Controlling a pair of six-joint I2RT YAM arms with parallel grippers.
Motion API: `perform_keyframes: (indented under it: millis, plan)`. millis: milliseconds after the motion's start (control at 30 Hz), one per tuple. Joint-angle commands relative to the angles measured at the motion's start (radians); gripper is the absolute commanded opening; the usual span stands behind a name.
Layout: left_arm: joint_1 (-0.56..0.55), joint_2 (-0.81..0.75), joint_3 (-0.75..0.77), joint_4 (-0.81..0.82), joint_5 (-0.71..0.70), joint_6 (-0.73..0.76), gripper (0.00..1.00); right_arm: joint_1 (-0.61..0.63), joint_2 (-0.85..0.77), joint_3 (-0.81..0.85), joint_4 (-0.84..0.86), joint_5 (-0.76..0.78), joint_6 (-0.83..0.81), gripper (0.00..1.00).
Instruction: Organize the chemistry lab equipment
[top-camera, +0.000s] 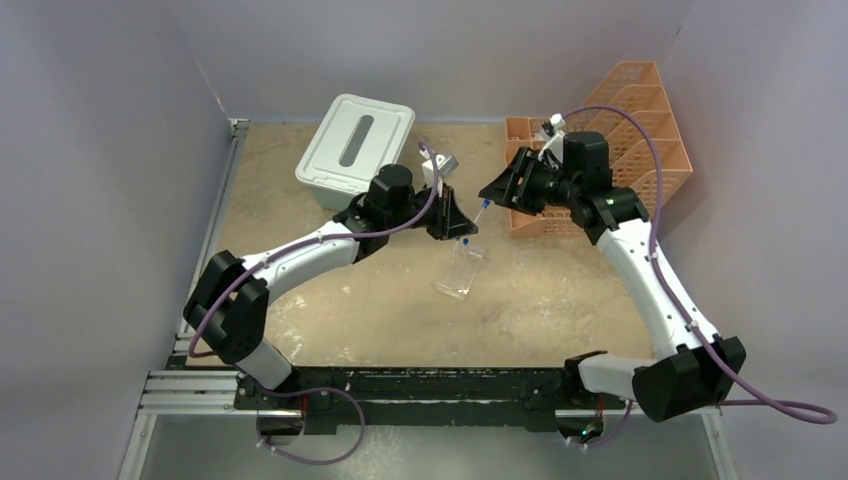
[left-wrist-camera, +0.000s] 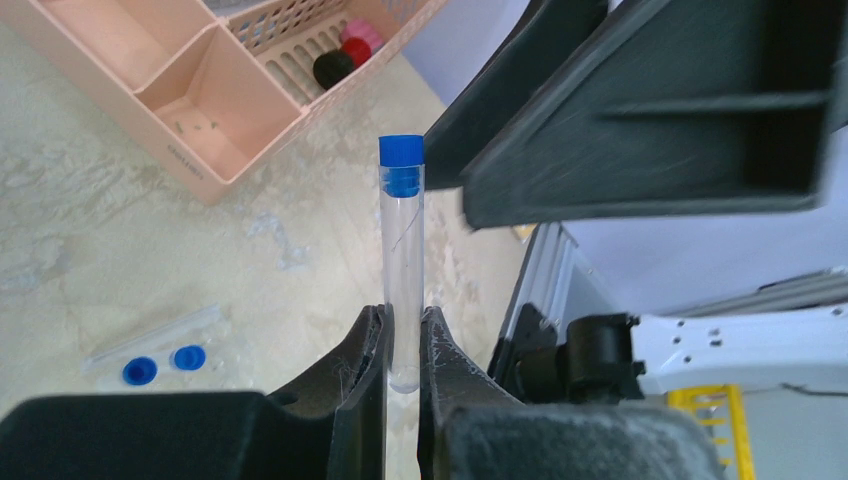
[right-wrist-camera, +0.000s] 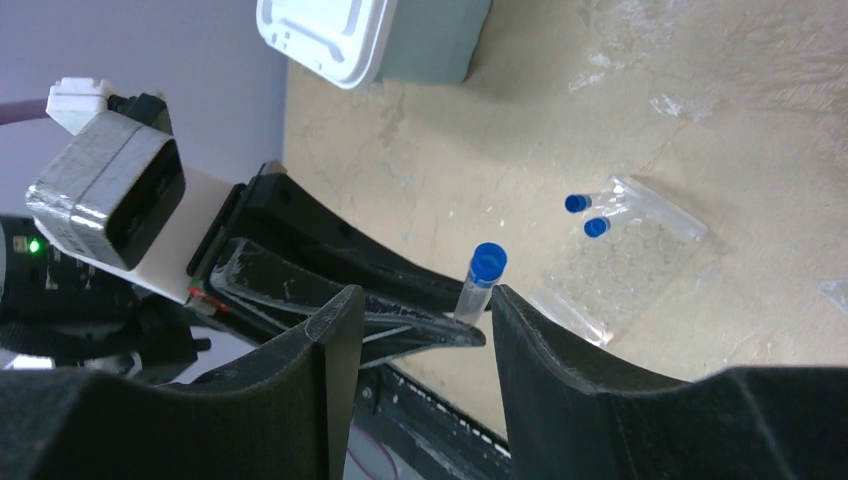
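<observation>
Pinching the tube (left-wrist-camera: 402, 250) near its rounded bottom, the left claw (left-wrist-camera: 403, 318) is pressed together on the clear wall, and the blue-capped end sticks out well past its tips. That low grip looks deliberate: it leaves the upper length and the cap free for the other arm.

The right claw (right-wrist-camera: 420, 300) faces it nose to nose. Its jaws are spread, one to either side of the capped end. From its own camera there is a wide gap on the left side only, so it appears not to hold the tube. I judge this to be a hand-over in mid-air. The pictures do not show which way it is going.

The tube hangs above the desk (top-camera: 560, 300), between the white lidded box (top-camera: 355, 140) and the orange tray (top-camera: 650, 120). It is just beyond the rack (top-camera: 462, 270), which lies on the desk below and toward the arm bases. Two more tubes (right-wrist-camera: 575, 203) sit at one end of the rack with their blue caps showing, so the third most likely belongs beside them.

Only a short stretch of smooth, round wall sits between the left pads, so the tube could swivel or slip if nudged. The rack is light and clear, and a push would probably shift it. Lowering the tube in calls for a hold higher up and a straight, gentle descent.
</observation>
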Motion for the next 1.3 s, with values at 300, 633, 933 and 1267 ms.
perform_keyframes:
  millis: [300, 633, 933, 1267]
  plan:
    - [-0.003, -0.076, 0.069, -0.154, 0.130, 0.301, 0.00, -0.014, 0.060, 0.067, -0.174, -0.105, -0.075, 0.52]
    - [-0.004, -0.081, 0.063, -0.142, 0.142, 0.312, 0.00, -0.018, 0.079, 0.052, -0.128, -0.204, -0.057, 0.36]
    - [-0.003, -0.083, 0.062, -0.133, 0.143, 0.318, 0.00, -0.019, 0.090, 0.024, -0.116, -0.234, -0.054, 0.38]
    - [-0.002, -0.087, 0.041, -0.129, 0.015, 0.257, 0.38, -0.018, 0.056, 0.035, -0.075, -0.089, -0.108, 0.15]
